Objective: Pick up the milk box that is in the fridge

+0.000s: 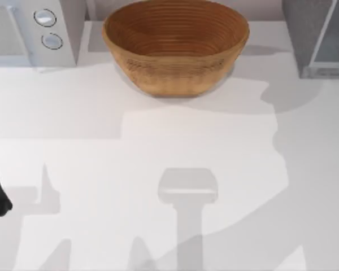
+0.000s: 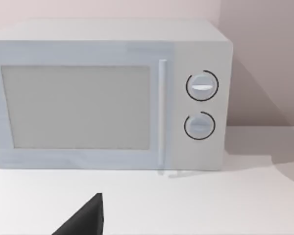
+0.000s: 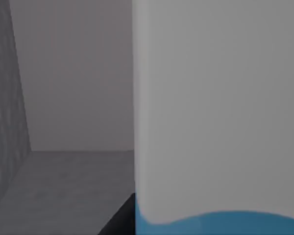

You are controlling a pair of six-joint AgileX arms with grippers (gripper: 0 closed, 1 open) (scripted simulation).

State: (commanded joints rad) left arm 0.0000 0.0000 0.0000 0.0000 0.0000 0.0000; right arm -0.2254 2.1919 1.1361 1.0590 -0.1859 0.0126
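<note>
The milk box (image 3: 215, 117) stands inside the fridge (image 1: 316, 34), at the worktop's (image 1: 158, 147) far right corner. In the right wrist view it looms very close, white with light blue at one edge, beside the grey inner walls. A dark corner there is probably the right claw (image 3: 120, 220); I cannot tell its opening. The left arm is parked at the worktop's left edge, facing the white microwave (image 2: 108, 93).

Basket bowl (image 1: 175, 48) tan-brown, ringed weave. Microwave (image 2: 108, 95) white, pale grey window, two white knobs. Fridge (image 1: 305, 34) dark grey, speckled. Milk box (image 3: 215, 122) white above light-blue band. Table (image 1: 158, 147) white.
</note>
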